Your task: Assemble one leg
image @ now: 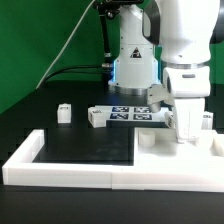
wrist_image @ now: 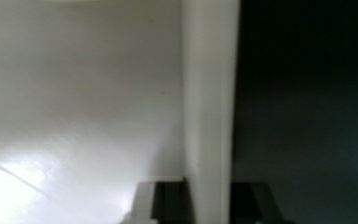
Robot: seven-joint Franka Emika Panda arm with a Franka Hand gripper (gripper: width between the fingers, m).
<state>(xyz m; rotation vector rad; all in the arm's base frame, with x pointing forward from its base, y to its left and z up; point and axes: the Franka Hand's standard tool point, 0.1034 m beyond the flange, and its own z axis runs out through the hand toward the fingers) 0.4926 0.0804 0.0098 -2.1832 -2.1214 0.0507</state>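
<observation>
Exterior view. The pincer (image: 185,136) hangs low at the right of the frame, above the white tray; whether it is open or closed cannot be told. 1 leg (image: 63,112) stands upright at centre left, well apart from the pincer and left of the marker board (image: 130,113).

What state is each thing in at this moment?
leg: upright, alone on the table.
second leg: on the table beside the marker board, ungripped.
gripper: low, close to the border wall; open or shut unclear.
</observation>
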